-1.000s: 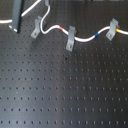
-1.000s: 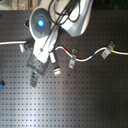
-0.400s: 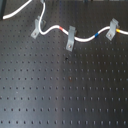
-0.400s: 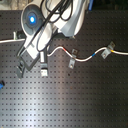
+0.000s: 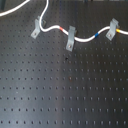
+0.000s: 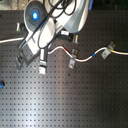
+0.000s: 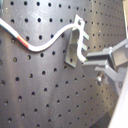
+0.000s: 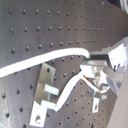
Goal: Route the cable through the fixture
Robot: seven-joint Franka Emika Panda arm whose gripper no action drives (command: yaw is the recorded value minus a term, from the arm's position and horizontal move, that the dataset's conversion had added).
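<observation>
Two clips carry cable (image 5: 52,29); it is still outside fixture (image 5: 37,27) at first exterior view's left. Gripper (image 8: 95,70) pinching cable beside it. Routing looks nearly done; next prob guide cable into left clip

White arm (image 6: 55,25), glowing blue light (image 6: 35,15)

The arm reaches in from the top of the second exterior view, its white body with a glowing blue ring leaning toward the second exterior view's left. The gripper (image 6: 22,56) hangs low over the board. In the first wrist view its grey fingers (image 7: 107,57) sit close together.
</observation>
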